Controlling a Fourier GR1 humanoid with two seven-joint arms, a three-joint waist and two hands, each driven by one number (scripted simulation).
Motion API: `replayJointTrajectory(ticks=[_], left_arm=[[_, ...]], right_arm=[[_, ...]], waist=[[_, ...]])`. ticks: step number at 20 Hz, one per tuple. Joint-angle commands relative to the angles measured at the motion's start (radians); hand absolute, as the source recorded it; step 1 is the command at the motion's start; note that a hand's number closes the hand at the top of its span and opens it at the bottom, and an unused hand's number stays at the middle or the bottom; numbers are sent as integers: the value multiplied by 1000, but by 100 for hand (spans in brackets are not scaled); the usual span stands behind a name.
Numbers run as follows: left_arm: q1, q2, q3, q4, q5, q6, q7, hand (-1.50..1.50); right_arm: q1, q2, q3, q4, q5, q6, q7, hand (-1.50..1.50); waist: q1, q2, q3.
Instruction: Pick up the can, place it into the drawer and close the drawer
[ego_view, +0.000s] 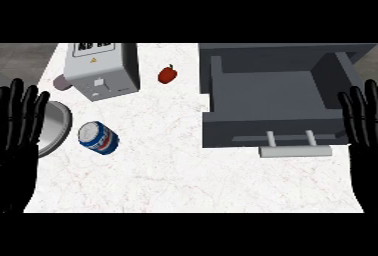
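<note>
A blue and white can (98, 137) stands on the white marble counter (192, 175), left of centre. The grey drawer (269, 95) at the upper right is pulled open and holds nothing; its front panel carries a pale bar handle (294, 150). My left hand (18, 135) rests open at the left edge, fingers up, a short way left of the can. At the right edge my right hand (363, 135) rests open too, fingers up, beside the drawer's front corner. Neither hand touches anything.
A grey boxy appliance (105, 70) stands at the back left, with a small dull object (62, 82) at its left side. A red pepper (168, 74) lies between the appliance and the drawer. A metal bowl (53, 127) sits just left of the can, partly behind my left hand.
</note>
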Motion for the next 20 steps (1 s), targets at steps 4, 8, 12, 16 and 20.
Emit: replayJointTrajectory(ticks=[4, 8, 12, 16, 20], left_arm=[[2, -52, 34, -41, -121, 149, 78, -150], [124, -127, 139, 55, -103, 286, 223, -150], [114, -130, 81, -87, -192, 353, 430, -150], [108, -130, 60, -81, -258, 385, 450, -150], [72, -126, 54, -63, -240, 377, 455, -150]], right_arm=[[15, 13, -29, 14, -42, 7, -16, -150], [79, 16, -73, 86, -29, -49, 130, -150], [50, 24, -53, 31, -25, -78, 257, -150], [18, 9, -71, 58, -11, -68, 247, -150], [-32, -22, -142, 122, -67, -32, 229, -150]], waist=[[18, -22, -21], [32, -14, -21], [23, -23, -21], [19, -21, -22], [19, -20, -22]])
